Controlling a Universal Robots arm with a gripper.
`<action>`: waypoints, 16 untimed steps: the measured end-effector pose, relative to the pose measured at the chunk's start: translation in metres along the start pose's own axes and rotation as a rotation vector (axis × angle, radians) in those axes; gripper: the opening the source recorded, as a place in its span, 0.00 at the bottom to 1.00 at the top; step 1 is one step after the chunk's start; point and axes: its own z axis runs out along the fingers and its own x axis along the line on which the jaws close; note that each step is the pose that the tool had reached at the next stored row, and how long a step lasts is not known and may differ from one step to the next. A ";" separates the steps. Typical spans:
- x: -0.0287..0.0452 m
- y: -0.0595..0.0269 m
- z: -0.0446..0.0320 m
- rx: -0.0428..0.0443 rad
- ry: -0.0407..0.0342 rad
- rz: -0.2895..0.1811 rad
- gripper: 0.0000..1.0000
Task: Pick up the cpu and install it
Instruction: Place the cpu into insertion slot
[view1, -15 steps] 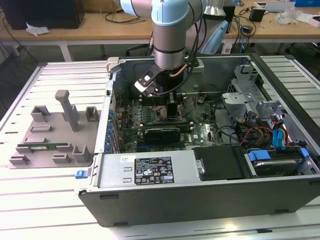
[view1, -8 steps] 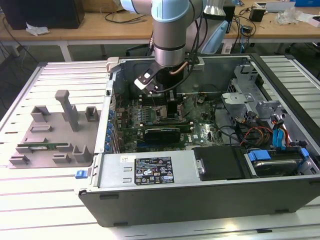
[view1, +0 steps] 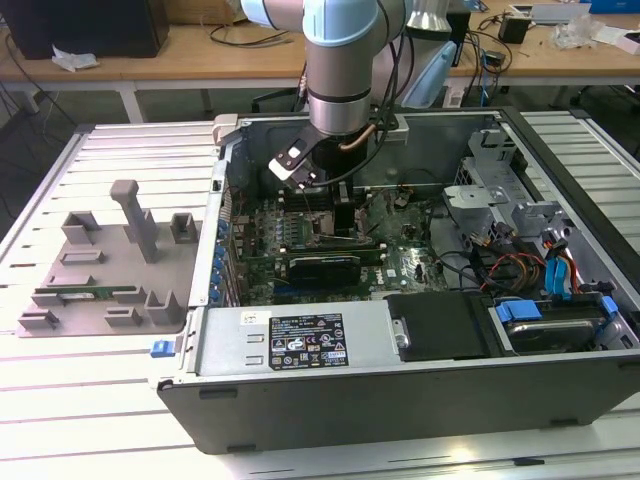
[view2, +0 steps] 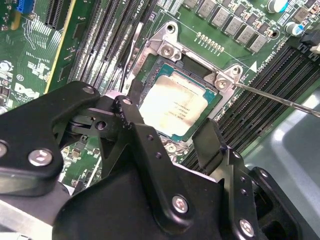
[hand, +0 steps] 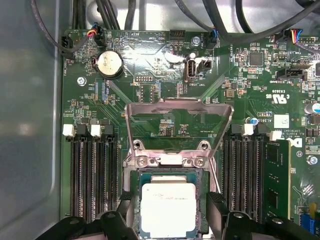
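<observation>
Second wrist view: your gripper (view2: 167, 120) was spread wide, straddling the cpu (view2: 172, 106), which lay flat in the socket (view2: 165, 50) between its fingers (view2: 135, 125). Likely light, stiff, fragile underneath; you'd take it by opposite edges.

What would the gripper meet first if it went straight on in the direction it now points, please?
Most likely the cpu, which lies in the socket directly ahead. The gripper is open, with a finger on either side of the chip, so the fingertips might touch the socket's edge first. The depth is hard to judge.
</observation>
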 end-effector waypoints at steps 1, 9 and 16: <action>0.0000 0.0000 0.0000 0.0000 0.0000 0.000 0.68; 0.0001 0.0000 0.0003 -0.0002 0.0001 0.000 0.59; 0.0000 0.0000 0.0013 0.0000 -0.0001 0.000 0.59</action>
